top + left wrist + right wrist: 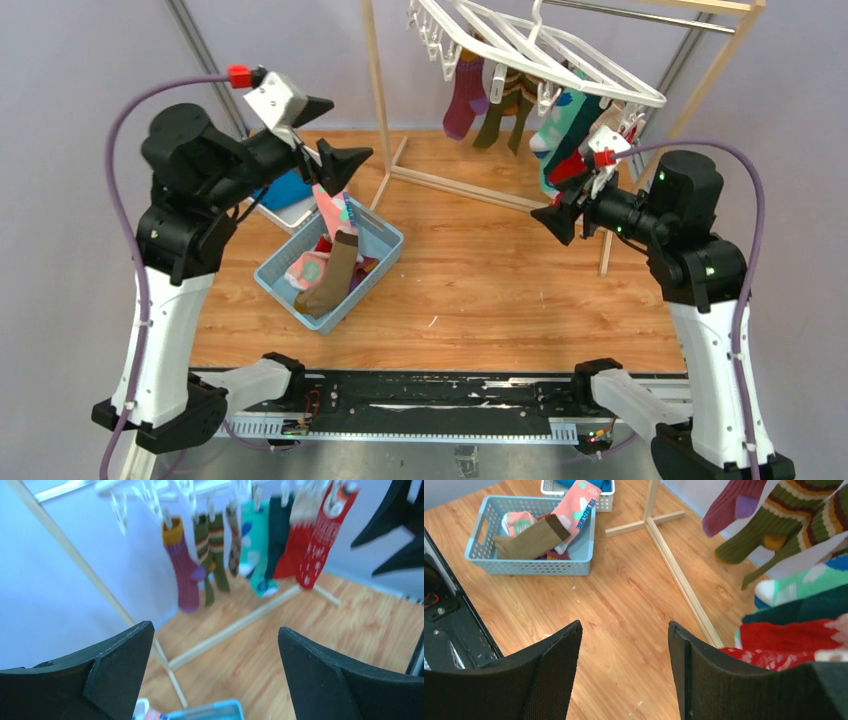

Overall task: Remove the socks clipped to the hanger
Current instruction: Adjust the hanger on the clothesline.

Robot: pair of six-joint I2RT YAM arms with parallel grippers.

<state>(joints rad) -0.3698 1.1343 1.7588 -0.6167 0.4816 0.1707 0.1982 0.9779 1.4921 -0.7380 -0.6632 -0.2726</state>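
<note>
The white hanger (540, 50) hangs from the rack at the back with several socks clipped to it: purple (465, 100), olive striped (505, 105), teal (565, 125) and red (572, 165). My left gripper (345, 130) is open and empty, raised above the blue basket (385, 235). A pink patterned sock (335, 210) and a brown sock (335, 275) lie in the basket. My right gripper (555, 215) is open just below and left of the red sock (789, 635), with nothing between its fingers. The left wrist view shows the hanging row from purple (182, 575) to red (310, 540).
The wooden rack's base bar (460, 185) runs across the floor of the table under the hanger, with an upright post (378, 100) on its left. A white basket (290, 210) holding a blue cloth sits behind the blue one.
</note>
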